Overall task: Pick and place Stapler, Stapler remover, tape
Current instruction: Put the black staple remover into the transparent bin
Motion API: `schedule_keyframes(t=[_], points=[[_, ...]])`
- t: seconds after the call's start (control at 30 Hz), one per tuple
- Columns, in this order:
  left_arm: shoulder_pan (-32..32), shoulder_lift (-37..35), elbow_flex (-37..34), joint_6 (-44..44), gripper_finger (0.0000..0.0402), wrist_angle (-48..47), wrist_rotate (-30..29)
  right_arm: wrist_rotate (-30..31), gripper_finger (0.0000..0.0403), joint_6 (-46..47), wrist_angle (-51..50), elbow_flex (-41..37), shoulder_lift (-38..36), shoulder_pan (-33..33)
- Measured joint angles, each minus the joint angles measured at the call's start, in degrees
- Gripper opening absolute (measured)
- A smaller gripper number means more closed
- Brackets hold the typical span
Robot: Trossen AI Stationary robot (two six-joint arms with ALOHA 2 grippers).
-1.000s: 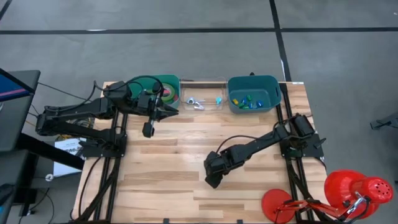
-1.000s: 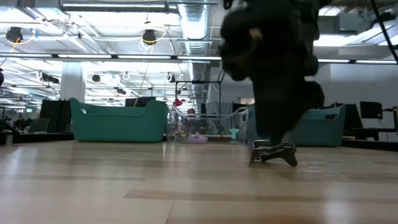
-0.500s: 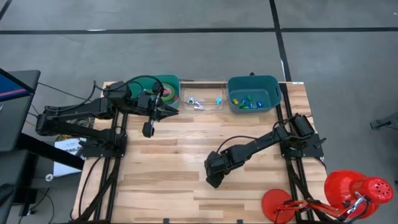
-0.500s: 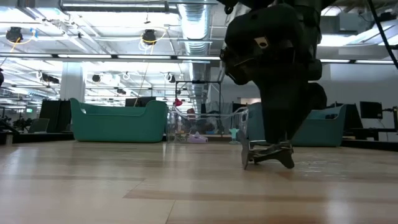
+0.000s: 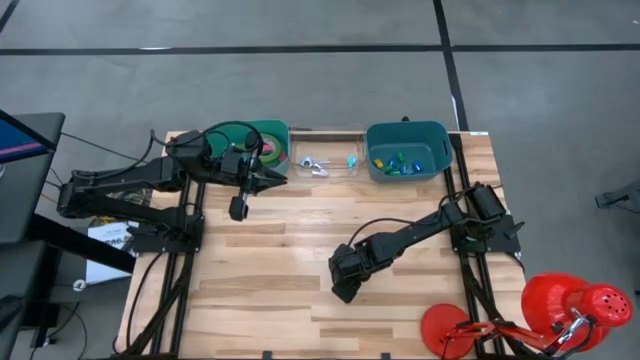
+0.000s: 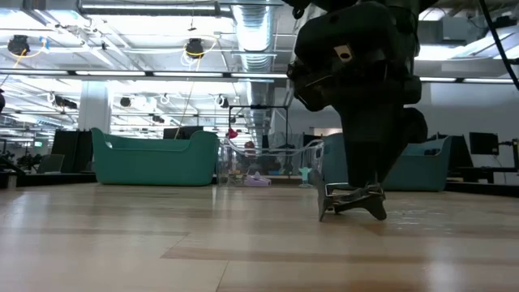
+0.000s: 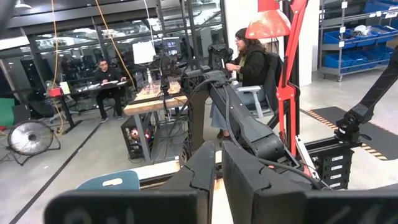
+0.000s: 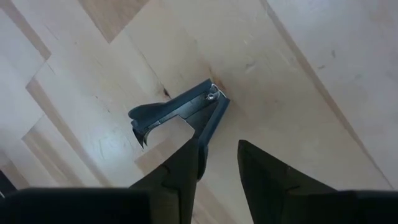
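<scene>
The black stapler remover lies on its side on the wood, its two arms spread in a V. My right gripper points steeply down at it, open with a narrow gap that shows bare wood. The gripper hides the remover in the high view. In the low view the remover sits under the fingers. The tape lies in the left teal bin, partly hidden by my left arm. My left gripper is shut and held level above the table, beside that bin. The stapler is out of view. My right gripper comes from above, pointing steeply down. One fingertip covers the free end of the remover's nearer arm. The other finger stands apart from it over bare wood. The remover rests flat on the table.
A clear tray with a few small things and a right teal bin with small coloured pieces stand along the far edge. A red lamp is at the near right corner. Open wood surrounds the remover. People sit in the room beyond.
My right gripper has stayed over the stapler remover. The remover has shifted a little toward the table's left under the fingers and still lies on the wood.
</scene>
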Motion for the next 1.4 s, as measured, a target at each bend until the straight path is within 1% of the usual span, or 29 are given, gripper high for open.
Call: schedule_keyframes(t=[0.43,0.53,0.73,1.0,1.4], points=[[-0.02,0.00,0.00,0.01,0.0021,0.00,0.00,-1.40,0.0105,0.11,0.00,0.00,0.00,-0.02],[-0.02,-0.01,0.00,0.01,0.0021,0.00,-0.02,-1.49,0.0092,0.13,0.00,0.00,0.00,-0.02],[0.00,0.00,0.00,0.01,0.0021,0.00,-0.02,-1.49,0.0049,0.13,0.07,0.00,0.00,-0.02],[0.00,-0.01,0.00,0.00,0.0021,0.00,-0.01,-1.49,0.0006,-0.02,0.09,0.00,0.00,-0.02],[0.00,0.00,0.00,0.00,0.0021,0.00,0.00,-1.50,0.0001,-1.16,0.15,0.00,0.00,0.00]])
